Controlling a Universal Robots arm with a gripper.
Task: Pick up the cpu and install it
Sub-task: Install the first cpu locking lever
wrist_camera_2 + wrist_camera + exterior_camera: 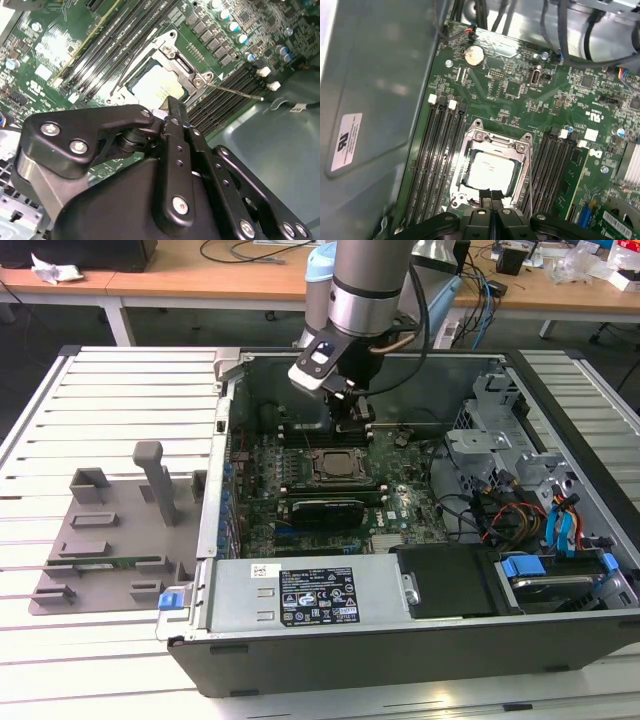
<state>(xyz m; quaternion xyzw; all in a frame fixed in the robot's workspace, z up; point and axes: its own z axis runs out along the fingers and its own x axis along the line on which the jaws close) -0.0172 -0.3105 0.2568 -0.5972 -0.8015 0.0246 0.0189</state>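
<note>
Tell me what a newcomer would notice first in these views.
The open computer case on the slatted table stands out first, with the robot arm reaching into it. Inside, the pale cpu lies within the metal socket frame on the green motherboard. The shut gripper hangs at the cpu's edge.

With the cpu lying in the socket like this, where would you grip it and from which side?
Take the cpu by two opposite edges of its silver top, probably from straight above. It lies flat, sunk within the socket frame, with memory slots close on both sides, leaving no room sideways. The gripper hangs shut over one edge.
</note>
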